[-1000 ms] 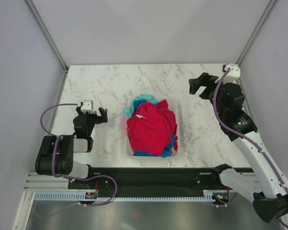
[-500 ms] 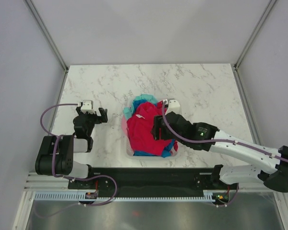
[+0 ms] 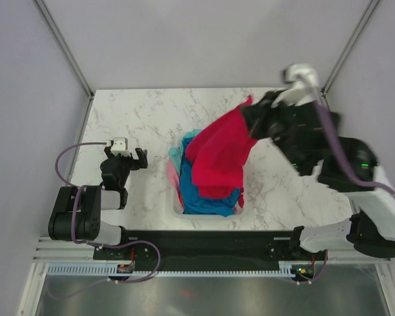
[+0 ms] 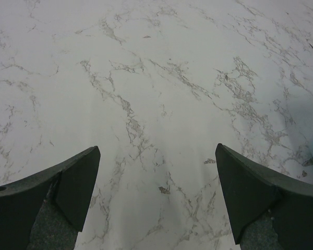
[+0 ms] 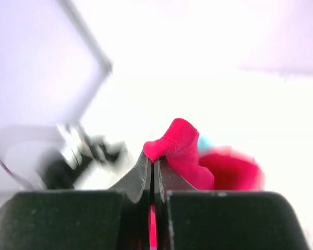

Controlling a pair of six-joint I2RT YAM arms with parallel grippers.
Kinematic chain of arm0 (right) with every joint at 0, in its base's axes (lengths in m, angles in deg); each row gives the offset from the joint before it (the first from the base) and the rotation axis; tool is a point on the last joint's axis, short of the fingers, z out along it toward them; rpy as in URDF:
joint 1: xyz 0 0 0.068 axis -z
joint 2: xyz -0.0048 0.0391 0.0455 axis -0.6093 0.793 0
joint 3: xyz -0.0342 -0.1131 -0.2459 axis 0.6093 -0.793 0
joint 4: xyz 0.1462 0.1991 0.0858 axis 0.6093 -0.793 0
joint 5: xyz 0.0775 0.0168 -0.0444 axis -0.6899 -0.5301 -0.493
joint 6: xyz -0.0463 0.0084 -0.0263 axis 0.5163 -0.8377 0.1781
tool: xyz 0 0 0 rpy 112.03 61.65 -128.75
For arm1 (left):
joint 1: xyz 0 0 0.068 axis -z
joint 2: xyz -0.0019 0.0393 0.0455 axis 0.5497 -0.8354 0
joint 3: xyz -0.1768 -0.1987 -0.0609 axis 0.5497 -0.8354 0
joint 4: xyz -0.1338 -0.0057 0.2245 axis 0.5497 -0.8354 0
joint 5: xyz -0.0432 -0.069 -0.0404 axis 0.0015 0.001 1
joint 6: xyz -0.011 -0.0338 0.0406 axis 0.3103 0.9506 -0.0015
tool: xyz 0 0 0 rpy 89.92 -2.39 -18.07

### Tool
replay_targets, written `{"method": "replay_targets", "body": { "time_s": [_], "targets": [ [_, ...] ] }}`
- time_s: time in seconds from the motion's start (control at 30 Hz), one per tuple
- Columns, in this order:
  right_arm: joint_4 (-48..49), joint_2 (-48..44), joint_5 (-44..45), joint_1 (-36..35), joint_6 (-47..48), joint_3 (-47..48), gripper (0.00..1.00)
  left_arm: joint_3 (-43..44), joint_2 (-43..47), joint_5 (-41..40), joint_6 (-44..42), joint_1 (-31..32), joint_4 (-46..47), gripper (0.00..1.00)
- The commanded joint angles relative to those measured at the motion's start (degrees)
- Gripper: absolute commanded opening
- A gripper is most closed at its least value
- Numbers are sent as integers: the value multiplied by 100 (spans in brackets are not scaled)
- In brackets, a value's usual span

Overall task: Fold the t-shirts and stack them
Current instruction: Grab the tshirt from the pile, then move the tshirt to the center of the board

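The right gripper [image 5: 152,165], jaws pressed together on a corner of the crimson t-shirt [image 3: 218,155], holds it hanging on a slant from far right down to the basket [image 3: 176,209] of other t-shirts [image 3: 207,201], while the left gripper [image 4: 156,156] stands spread above the table [image 4: 146,73].

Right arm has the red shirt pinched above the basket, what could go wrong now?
The right gripper pinches only a small fold of the crimson red cloth t-shirt, so it may slip. Its hanging end reaches the bright blue t-shirt in the white slatted plastic basket and could drag it out.
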Motion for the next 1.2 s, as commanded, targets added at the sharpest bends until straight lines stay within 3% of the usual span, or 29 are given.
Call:
{"method": "replay_targets", "body": {
  "time_s": [0.0, 0.1, 0.17, 0.2, 0.27, 0.3, 0.33, 0.37, 0.4, 0.5, 0.57, 0.7, 0.8, 0.9, 1.03, 1.17],
  "targets": [
    [-192, -356, 1612, 2, 1702, 2267, 0, 14, -7, 67, -167, 16, 234, 100],
    [-95, -698, 2552, 2, 2030, 2316, 0, 6, -16, 58, -176, 7, 234, 100],
    [-16, -1260, 3142, 2, 1672, 1194, 0, 6, -7, 67, -176, 16, 234, 100],
    [10, -1479, 3248, 2, 1461, 719, 16, 6, -16, 76, -176, 16, 234, 100],
    [-95, -2060, 3389, 2, 664, -696, 71, 6, -7, 67, -176, 7, 234, 100],
    [-304, -2218, 3494, 2, 93, -1040, 83, 6, -7, 67, -176, 16, 234, 100],
    [-1193, -2394, 3747, 2, -548, -1461, 94, 6, -16, 58, -176, 24, 234, 100],
    [-1655, -2448, 3802, -6, -1111, -1622, 98, 6, -16, 49, -176, 16, 225, 100],
    [-2042, -2500, 3811, 2, -2170, -1771, 98, 6, -7, 67, -176, 24, 234, 100],
    [-2424, -2677, 3434, -6, -2733, -2422, 98, 14, -16, 67, -176, 16, 234, 100],
    [-2048, -2598, 3110, 2, -2612, -2791, 98, 14, -7, 67, -176, 16, 234, 100],
    [-835, -2080, 1304, -6, -1776, -3319, 98, 14, -7, 58, -176, 24, 234, 100],
    [-395, -1641, 798, 2, -1934, -3723, 98, 14, -7, 67, -176, 7, 234, 99],
    [-262, -1324, 849, 107, -2145, -4110, 98, 23, -16, 58, -176, 16, 216, 100],
    [334, -1332, -271, 1098, -1680, -4820, 98, 14, -16, 58, -176, 16, 216, 100],
    [870, -1709, -1580, 2564, -1478, -5621, 98, 14, -7, 67, -176, 16, 216, 99]
  ]
}}
